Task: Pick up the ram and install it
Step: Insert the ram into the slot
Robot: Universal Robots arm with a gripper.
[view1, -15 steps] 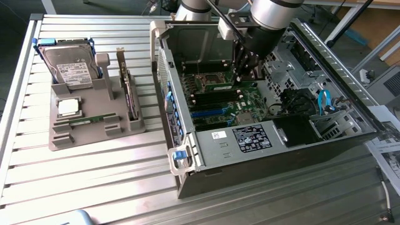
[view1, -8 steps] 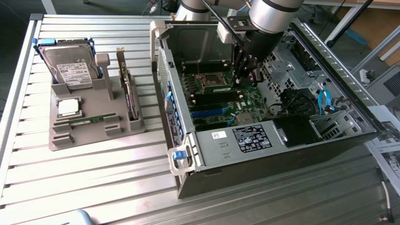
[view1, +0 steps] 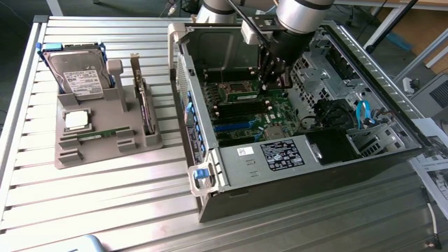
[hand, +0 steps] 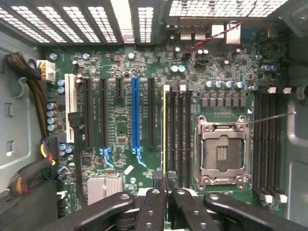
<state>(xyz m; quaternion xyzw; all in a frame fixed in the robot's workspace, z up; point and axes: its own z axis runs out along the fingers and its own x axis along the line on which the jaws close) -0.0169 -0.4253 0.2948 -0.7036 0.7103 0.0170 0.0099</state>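
Where the slatted metal worktop (view1: 105,210) reaches the exterior view's left, a grey holder (view1: 70,160) carries a hard drive (view1: 81,73) propped at its far end. A square silver processor chip (view1: 75,119) sits nearer, and just in front of that a thin green memory strip (view1: 98,135) lies flat between two posts. A dark expansion card (view1: 144,102) stands on edge along the holder's right side. Next comes the open computer case (view1: 294,173), lying on its side with a blue latch (view1: 201,176) at its near corner and the motherboard (view1: 245,123) exposed inside. The arm reaches down into the case, and the gripper (view1: 276,86) hangs above the board close to the CPU socket (view1: 240,89). In the wrist view the gripper (hand: 165,182) has its fingers (hand: 154,207) drawn almost together, with a narrow gap between the tips. From that gap a thin strip with a yellow-green edge runs out, seen edge-on: this looks to be the ram (hand: 163,130), pinched between the tips. It lines up with the memory slot farthest from the open CPU socket (hand: 221,149), between that socket and the long blue slot (hand: 135,110). I cannot tell whether it is seated in the slot or held above it. At the exterior view's right, a blue cable (view1: 362,113) loops beside the drive cage.
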